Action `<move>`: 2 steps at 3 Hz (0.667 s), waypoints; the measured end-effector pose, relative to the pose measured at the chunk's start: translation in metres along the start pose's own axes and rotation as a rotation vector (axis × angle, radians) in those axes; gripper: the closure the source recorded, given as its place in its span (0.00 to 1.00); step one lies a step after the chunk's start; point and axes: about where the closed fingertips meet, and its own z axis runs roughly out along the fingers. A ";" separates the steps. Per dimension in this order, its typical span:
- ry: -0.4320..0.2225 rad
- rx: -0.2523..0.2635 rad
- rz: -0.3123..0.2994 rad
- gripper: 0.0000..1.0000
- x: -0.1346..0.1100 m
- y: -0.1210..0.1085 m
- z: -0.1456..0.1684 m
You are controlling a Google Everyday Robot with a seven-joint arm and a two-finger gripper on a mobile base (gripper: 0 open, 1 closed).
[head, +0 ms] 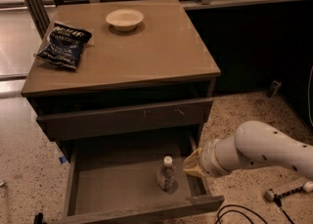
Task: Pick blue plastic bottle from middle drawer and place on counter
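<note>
The tan table [161, 56] tops the cabinet. Beneath it, under a shut drawer front with pale scratches [127, 118], the middle drawer [112, 186] is pulled wide open. The white arm [264, 152] reaches in from the right. A dark blue snack bag [64, 45] and a pale bowl [124, 19] lie on the table. The pincer [194, 164] sits at the drawer's right wall, just beside the blue plastic bottle [167, 174]; whether it is apart or together cannot be told. The bottle stands upright inside the drawer, near its front right corner.
</note>
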 end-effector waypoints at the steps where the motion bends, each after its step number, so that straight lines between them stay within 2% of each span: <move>1: 0.053 0.034 -0.026 0.73 0.019 -0.001 0.006; 2: 0.068 0.042 -0.033 0.50 0.031 -0.003 0.019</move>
